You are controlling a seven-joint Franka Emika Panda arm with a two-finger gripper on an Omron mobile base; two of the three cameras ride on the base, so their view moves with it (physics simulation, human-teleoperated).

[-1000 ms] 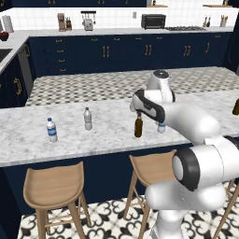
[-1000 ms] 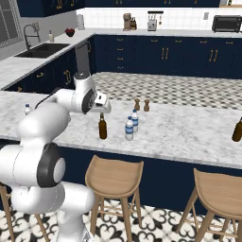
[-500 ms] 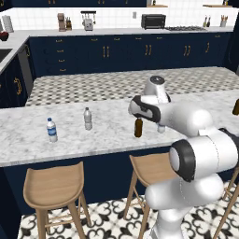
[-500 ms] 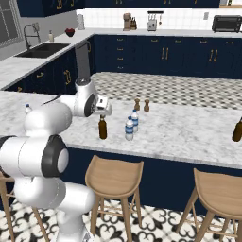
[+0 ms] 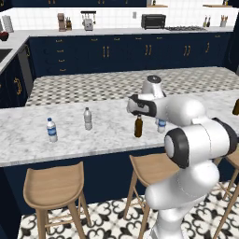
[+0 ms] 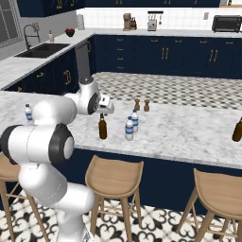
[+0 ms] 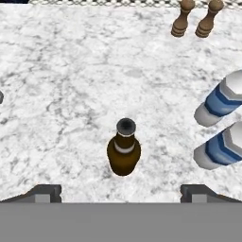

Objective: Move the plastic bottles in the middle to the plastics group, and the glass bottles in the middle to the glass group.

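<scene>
A slim dark-brown glass bottle [image 5: 138, 126] [image 6: 102, 127] stands upright mid-counter. My gripper [image 5: 138, 111] [image 6: 105, 109] hovers just above its neck, open and holding nothing. From the hand, the glass bottle [image 7: 124, 149] is seen cap-first, centred between the two wide-apart fingertips [image 7: 45, 193]. Two blue-labelled plastic bottles [image 6: 129, 128] [image 6: 135, 120] [image 7: 219, 101] [image 7: 218, 144] stand just to its right. The plastics group sits at the left: a labelled bottle [image 5: 51, 130] and a plain greyish one [image 5: 87, 118]. The glass group's brown bottle [image 6: 237, 130] [image 5: 236, 107] stands at the far right.
Two small brown shakers [image 6: 137, 104] [image 6: 146, 105] [image 7: 182, 19] stand behind the middle bottles. Wooden stools [image 5: 49, 188] [image 6: 113, 179] line the island's near side. Bare marble counter [image 5: 109, 133] lies between the middle bottles and each group.
The arm's elbow has risen and the hand has sunk slightly toward the brown bottle's neck. The jaws stay wide and the bottles have not moved.
</scene>
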